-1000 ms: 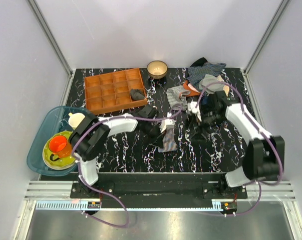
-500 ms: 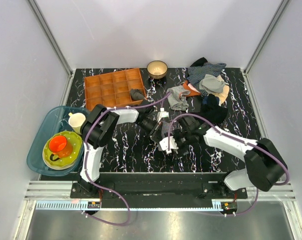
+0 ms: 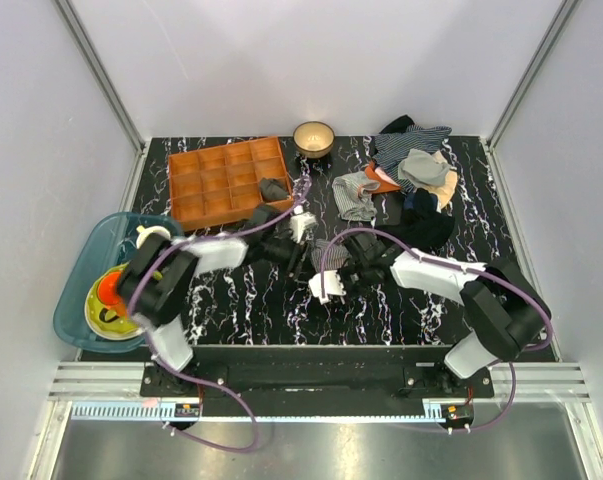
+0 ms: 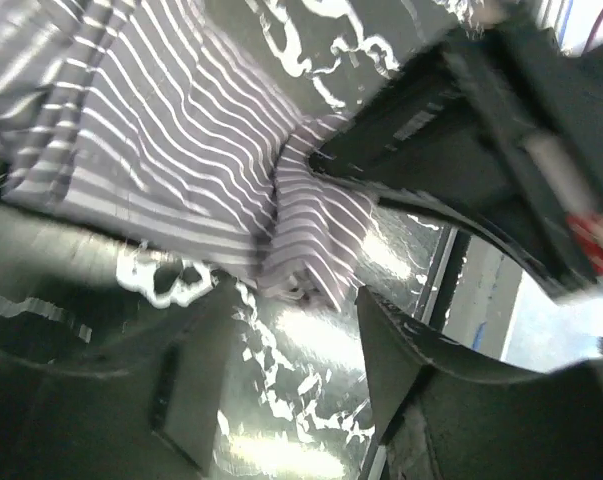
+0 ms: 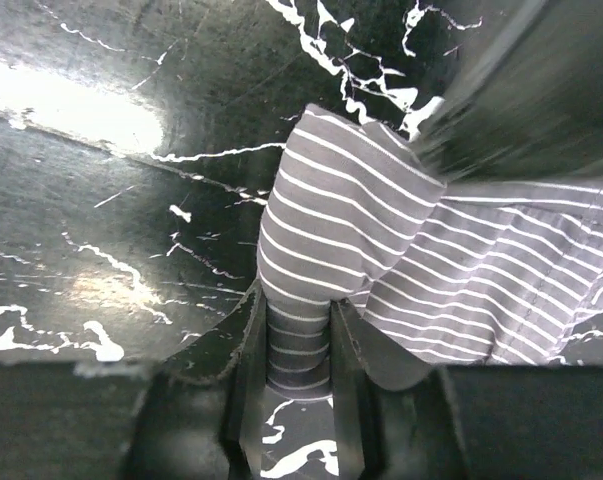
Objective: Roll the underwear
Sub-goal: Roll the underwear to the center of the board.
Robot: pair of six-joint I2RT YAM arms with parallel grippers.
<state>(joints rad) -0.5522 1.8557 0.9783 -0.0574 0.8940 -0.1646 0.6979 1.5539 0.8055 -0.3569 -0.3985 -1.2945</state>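
The underwear [image 3: 331,256] is a small grey-and-white striped cloth, bunched on the black marble table between the two arms. My right gripper [image 3: 331,278] is shut on a fold at its near edge. In the right wrist view the fingers [image 5: 249,350] pinch a narrow striped fold [image 5: 299,345], and the rest of the cloth [image 5: 461,280] spreads to the right. My left gripper [image 3: 303,250] is open just left of the cloth. In the left wrist view its jaws stand wide apart [image 4: 295,290], with the cloth's edge [image 4: 181,130] at the fingertips but not gripped.
An orange compartment tray [image 3: 221,160] with a dark grey bundle [image 3: 273,187] stands at the back left. A bowl [image 3: 313,137] is just right of it. A striped garment [image 3: 356,196] and a clothes pile [image 3: 416,165] lie at the back right. A teal bin [image 3: 81,270] holds dishes at the left.
My right arm came down to the underwear and shut on its near edge. My left gripper let go of the cloth and drew back a little. The cloth is more bunched.
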